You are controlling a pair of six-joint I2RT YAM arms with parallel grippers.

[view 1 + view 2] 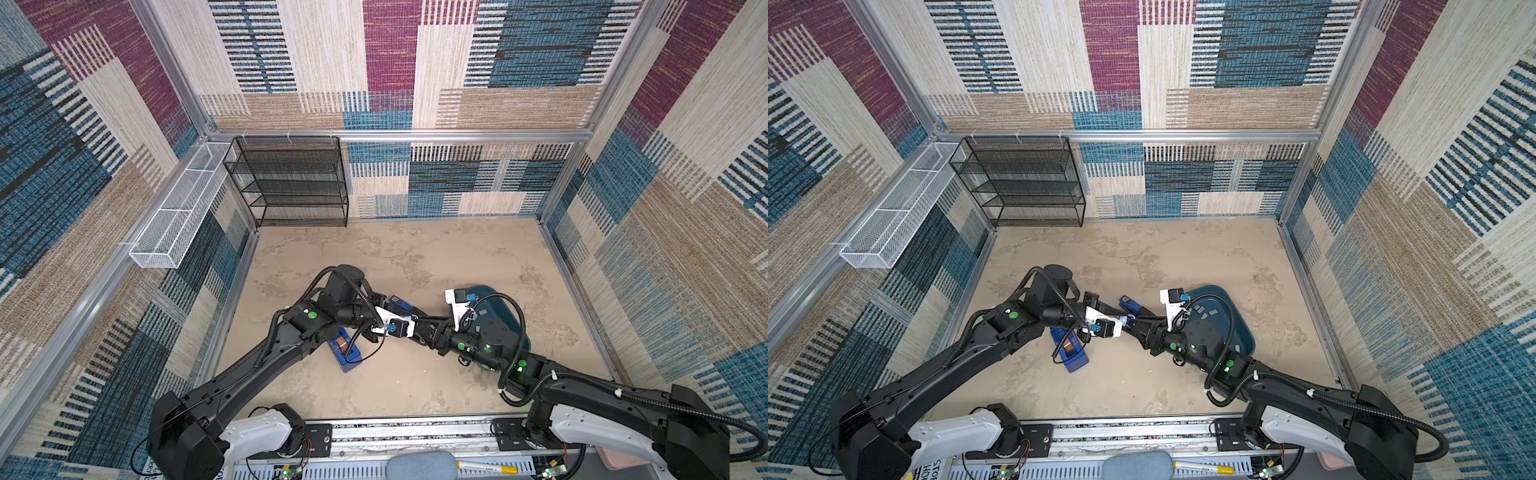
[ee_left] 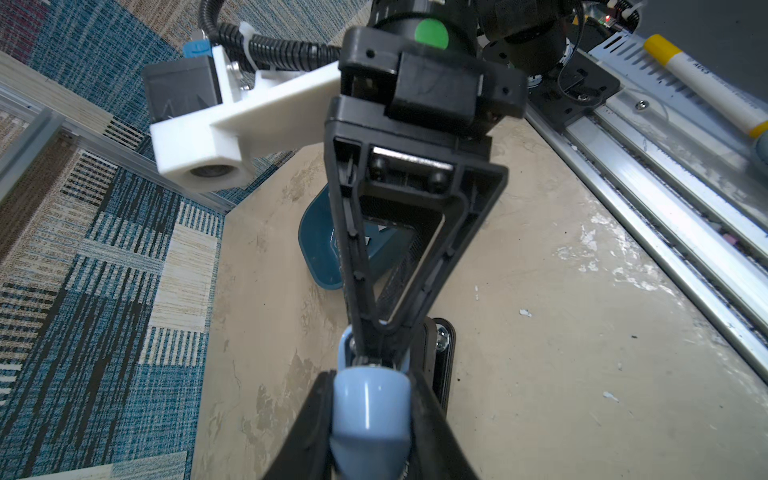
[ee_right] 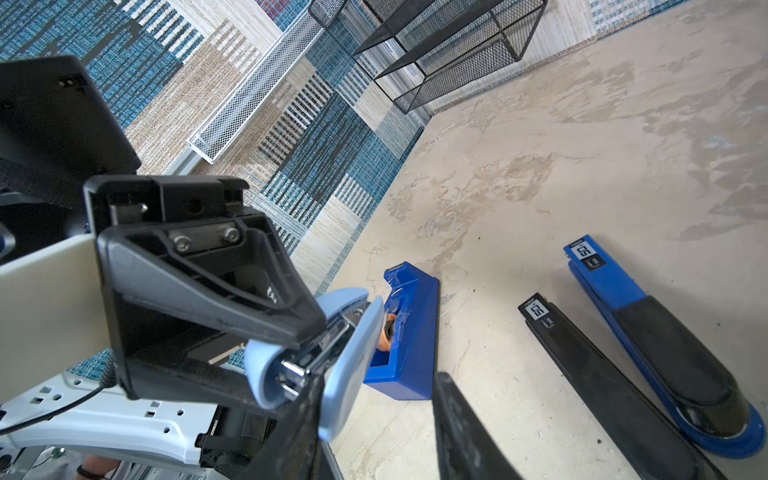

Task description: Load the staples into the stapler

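My left gripper (image 2: pixel 371 386) is shut on a light-blue stapler (image 2: pixel 370 419), holding it above the table. In the right wrist view the stapler (image 3: pixel 266 365) has its lid (image 3: pixel 349 365) swung away from the metal magazine (image 3: pixel 328 332). My right gripper (image 3: pixel 376 399) faces it with jaws apart; one finger (image 3: pixel 299 428) lies against the lid and bare table shows beside the other. Both grippers meet at mid-table in a top view (image 1: pixel 424 323). The staples (image 1: pixel 1212 311), small grey strips, lie in a dark teal tray (image 1: pixel 1219 288) behind the right arm.
A blue stapler (image 3: pixel 665 332) and a black stapler (image 3: pixel 602 374) lie side by side on the table. A blue tape dispenser (image 3: pixel 409 328) (image 1: pixel 345 353) sits under the left arm. A black mesh shelf (image 1: pixel 291 183) and a white mesh basket (image 1: pixel 178 216) stand at the back left.
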